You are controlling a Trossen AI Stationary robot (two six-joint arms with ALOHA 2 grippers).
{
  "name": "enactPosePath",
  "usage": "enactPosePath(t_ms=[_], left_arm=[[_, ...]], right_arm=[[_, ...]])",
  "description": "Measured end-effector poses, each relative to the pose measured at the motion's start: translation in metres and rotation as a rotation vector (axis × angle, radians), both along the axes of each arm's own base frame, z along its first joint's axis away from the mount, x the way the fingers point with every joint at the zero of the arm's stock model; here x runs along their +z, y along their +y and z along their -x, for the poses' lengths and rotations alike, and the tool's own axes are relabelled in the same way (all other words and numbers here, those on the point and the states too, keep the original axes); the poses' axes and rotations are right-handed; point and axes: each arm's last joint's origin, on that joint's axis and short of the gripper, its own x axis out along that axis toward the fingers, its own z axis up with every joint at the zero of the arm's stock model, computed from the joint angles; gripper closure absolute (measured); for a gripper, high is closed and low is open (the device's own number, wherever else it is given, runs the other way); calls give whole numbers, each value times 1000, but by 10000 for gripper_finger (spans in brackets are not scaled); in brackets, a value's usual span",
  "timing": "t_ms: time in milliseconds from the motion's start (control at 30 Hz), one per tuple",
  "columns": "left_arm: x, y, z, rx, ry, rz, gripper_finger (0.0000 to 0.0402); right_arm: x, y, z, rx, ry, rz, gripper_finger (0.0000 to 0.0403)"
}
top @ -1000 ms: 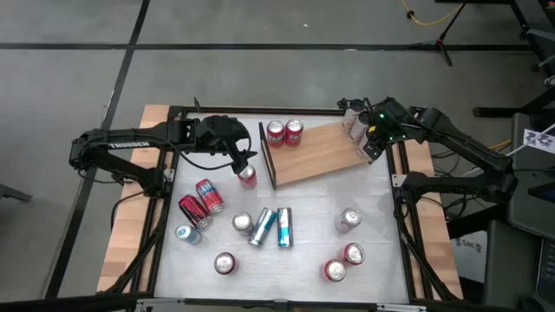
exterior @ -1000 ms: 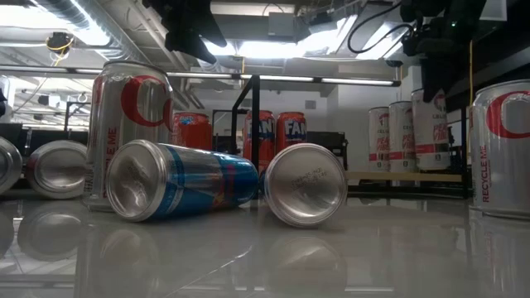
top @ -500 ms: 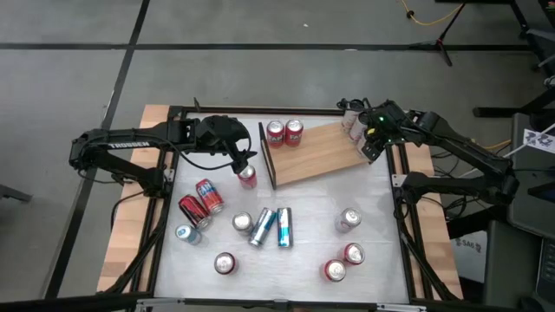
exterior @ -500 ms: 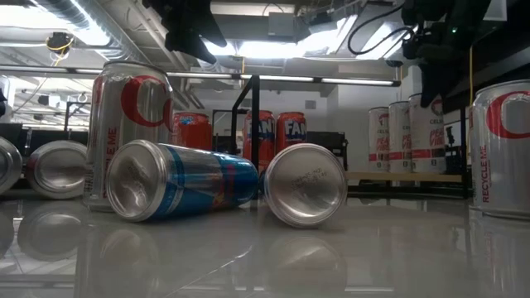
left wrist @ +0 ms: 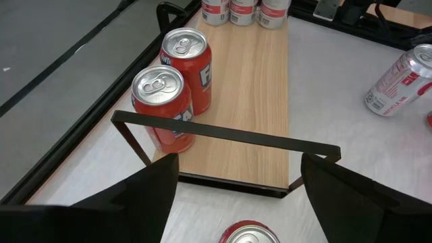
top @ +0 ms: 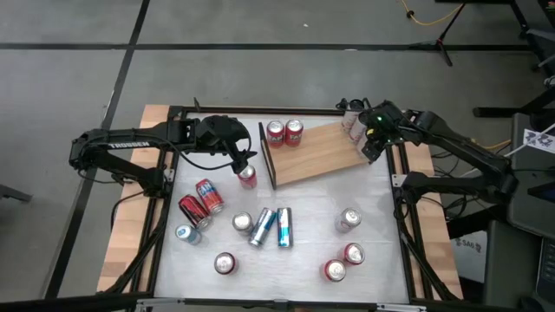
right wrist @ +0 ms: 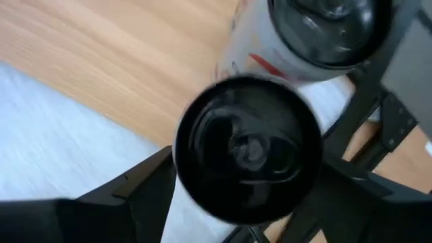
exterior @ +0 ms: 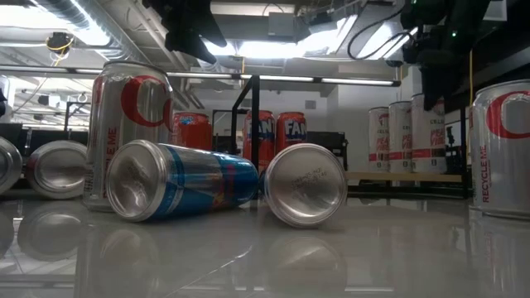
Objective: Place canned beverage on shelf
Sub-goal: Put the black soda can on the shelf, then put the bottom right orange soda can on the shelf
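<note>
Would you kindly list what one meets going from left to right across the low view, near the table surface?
Silver can lying on its side → tall upright silver can → blue can lying down → silver can lying end-on → white cans on the shelf → upright silver can at the right edge.

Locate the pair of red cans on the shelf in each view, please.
High view: pair of red cans at the shelf's railed end, top centre.
Low view: the pair stands centre, behind the dark rail.
Left wrist view: both just beyond the rail.
Right wrist view: not in it; only pale cans and board.
Shared landmark: the dark rail.
</note>
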Motion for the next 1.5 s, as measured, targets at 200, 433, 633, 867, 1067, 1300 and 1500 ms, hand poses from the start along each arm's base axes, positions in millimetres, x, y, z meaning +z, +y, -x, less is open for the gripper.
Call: enactPosePath(t_ms=[200,433,633,867,1067,1300,1500], left_arm=[[0,0,0,0,0,0,99],[0,0,0,0,0,0,99],[0,0,0,0,0,0,99],[0,0,0,0,0,0,99],[0,0,0,0,0,0,99],[0,0,0,2,-6,2,99],[1,0,-1,5,-12,4,99]], right_arm=[[0,0,0,1,-5,0,99],[1,-1,0,-10,4,26,98],[10,1,3,-11,12,22,98],[33,3,6,-17,-26,64,98],[53,4,9,-32,-54,118,97],[84,7,13,-35,-149,182,97],[99,12,13,40,-293,129,97]])
